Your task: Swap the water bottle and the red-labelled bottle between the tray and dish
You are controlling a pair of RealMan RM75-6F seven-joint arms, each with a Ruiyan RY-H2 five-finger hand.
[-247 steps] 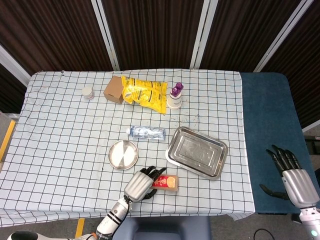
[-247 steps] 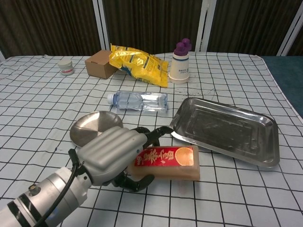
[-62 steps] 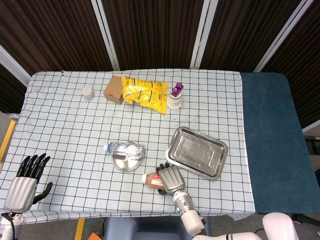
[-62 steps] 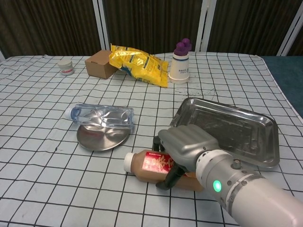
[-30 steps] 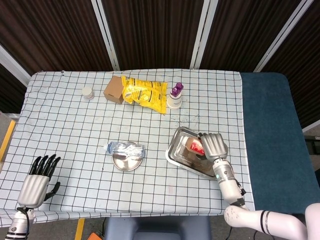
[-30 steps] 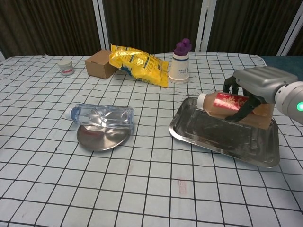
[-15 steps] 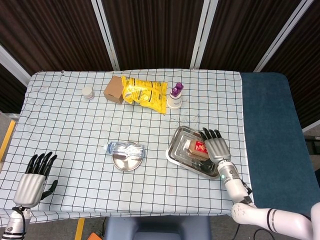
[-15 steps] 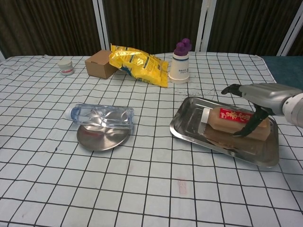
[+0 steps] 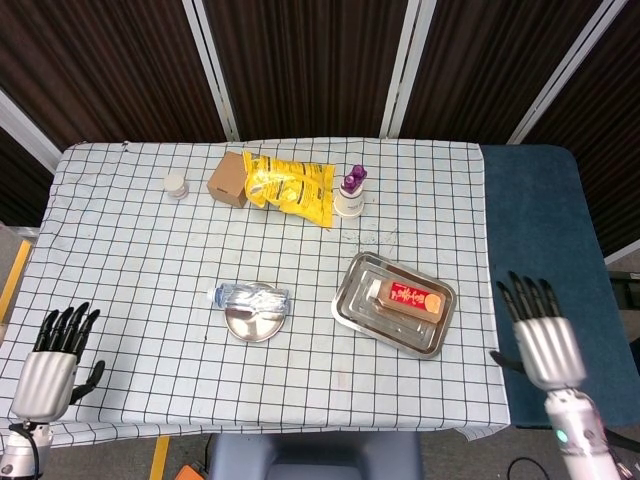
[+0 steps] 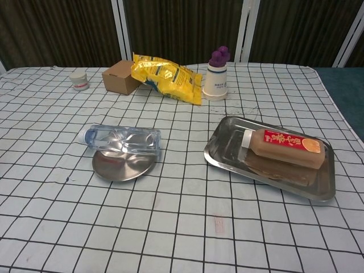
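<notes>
The clear water bottle (image 9: 249,297) (image 10: 124,139) lies on its side across the round metal dish (image 9: 257,324) (image 10: 118,166), cap to the left. The red-labelled bottle (image 9: 406,300) (image 10: 285,147) lies flat in the steel tray (image 9: 352,309) (image 10: 230,160), cap to the left. My left hand (image 9: 52,366) hangs off the table's front left corner, fingers spread and holding nothing. My right hand (image 9: 540,338) is off the table's right edge over the blue surface, fingers spread and holding nothing. The chest view shows neither hand.
At the back of the checked table stand a small white jar (image 9: 176,185), a cardboard box (image 9: 227,179), a yellow snack bag (image 9: 291,189) and a white cup with a purple top (image 9: 350,192). A blue surface (image 9: 540,230) adjoins the table's right side.
My right hand has let go of the red-labelled bottle, which now rests in the tray, and has drawn back right, off the table. The left hand has moved back to the table's front left corner.
</notes>
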